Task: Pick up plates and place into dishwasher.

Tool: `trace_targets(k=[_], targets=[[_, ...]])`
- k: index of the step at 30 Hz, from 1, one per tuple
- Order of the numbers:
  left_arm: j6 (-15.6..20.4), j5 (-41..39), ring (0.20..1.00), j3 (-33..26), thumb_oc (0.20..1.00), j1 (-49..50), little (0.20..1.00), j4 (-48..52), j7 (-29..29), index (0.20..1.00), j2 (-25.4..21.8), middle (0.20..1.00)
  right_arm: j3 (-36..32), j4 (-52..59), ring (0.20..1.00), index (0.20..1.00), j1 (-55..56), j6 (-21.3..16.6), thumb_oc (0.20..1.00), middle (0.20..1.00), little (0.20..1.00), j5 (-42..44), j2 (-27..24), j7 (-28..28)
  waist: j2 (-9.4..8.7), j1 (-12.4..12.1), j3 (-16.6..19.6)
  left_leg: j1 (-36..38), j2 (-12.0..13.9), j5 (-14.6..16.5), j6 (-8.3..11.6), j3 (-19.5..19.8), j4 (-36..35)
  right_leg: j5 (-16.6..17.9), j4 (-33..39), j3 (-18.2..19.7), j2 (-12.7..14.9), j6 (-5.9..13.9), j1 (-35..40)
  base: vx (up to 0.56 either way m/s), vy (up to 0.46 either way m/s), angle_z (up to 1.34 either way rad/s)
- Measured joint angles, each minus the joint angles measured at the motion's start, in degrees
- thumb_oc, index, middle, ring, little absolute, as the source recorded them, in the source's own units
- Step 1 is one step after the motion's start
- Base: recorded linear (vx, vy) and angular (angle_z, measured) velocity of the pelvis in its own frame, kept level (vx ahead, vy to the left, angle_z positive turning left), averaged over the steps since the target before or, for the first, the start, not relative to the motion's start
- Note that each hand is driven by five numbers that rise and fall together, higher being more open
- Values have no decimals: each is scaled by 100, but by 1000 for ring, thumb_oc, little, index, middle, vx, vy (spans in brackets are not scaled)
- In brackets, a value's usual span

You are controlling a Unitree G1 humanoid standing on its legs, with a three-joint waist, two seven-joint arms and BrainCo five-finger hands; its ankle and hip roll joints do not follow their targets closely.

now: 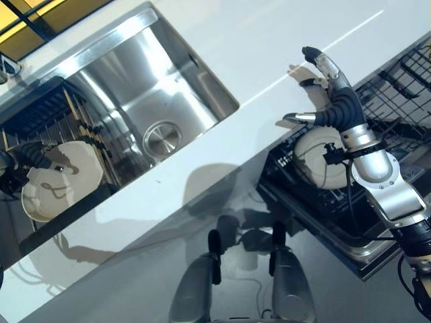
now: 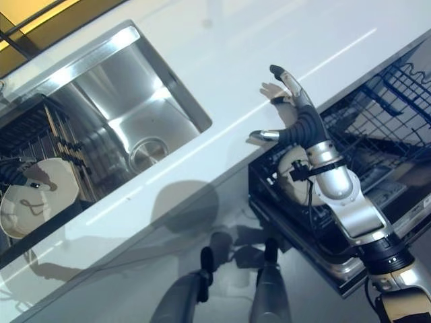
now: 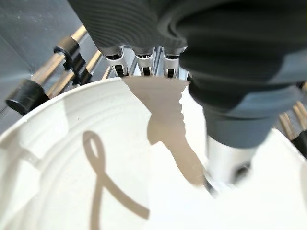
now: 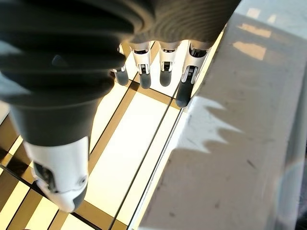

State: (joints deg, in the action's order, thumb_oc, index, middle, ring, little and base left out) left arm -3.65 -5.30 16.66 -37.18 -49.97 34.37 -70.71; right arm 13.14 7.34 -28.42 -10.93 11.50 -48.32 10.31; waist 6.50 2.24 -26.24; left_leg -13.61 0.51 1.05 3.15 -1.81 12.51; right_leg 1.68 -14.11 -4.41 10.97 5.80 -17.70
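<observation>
My left hand [image 1: 30,156] is closing on the white plate [image 1: 60,180] at its 10 o'clock rim, stiff, glossy, breakable, likely slippery; my right hand [image 1: 330,101] hovers spread, empty.

A stainless steel sink [image 1: 145,81] is sitting sunk into the white countertop [image 1: 269,40], its round drain [image 1: 162,137] lying at the bottom of the basin. Inside the sink, a dark wire drying rack [image 1: 50,118] with upright prongs is standing at the basin's left end. A thin pale line [image 2: 337,52] is running across the countertop, and yellow-lit panels [image 1: 40,17] are showing beyond the counter's far edge.
</observation>
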Motion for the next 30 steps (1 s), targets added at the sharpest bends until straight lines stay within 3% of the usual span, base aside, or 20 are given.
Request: trace_targets(k=[7,19,26,30], targets=[[73,-118,200,-126,200,158,200,50,0,200,-5,200,2,-30,1000,1000,130,47,1000,1000,1000,50,0,8,47,-6,105,274,-38,-7,-12,-8,-222,-23,138,-5,27,43,229,0,0,0],[171,-287,200,-223,200,947,200,651,498,200,91,200,108,-240,1000,1000,672,87,1000,1000,1000,48,15,-88,381,-62,717,619,-42,-26,-31,22,-525,-65,348,-94,29,78,567,12,-20,1],[222,-288,200,-448,200,1347,200,887,542,200,115,200,87,-323,1000,1000,955,87,1000,1000,1000,47,28,-105,386,-171,916,838,-38,-48,-34,38,-687,-70,490,-136,20,94,792,12,-48,1],[348,-283,200,-447,200,1568,200,1086,159,200,134,200,87,-376,1000,1000,1094,87,1000,1000,1000,45,70,-95,373,-186,1009,1007,-25,-51,-34,66,-789,-65,626,-193,8,104,999,12,-67,4]])
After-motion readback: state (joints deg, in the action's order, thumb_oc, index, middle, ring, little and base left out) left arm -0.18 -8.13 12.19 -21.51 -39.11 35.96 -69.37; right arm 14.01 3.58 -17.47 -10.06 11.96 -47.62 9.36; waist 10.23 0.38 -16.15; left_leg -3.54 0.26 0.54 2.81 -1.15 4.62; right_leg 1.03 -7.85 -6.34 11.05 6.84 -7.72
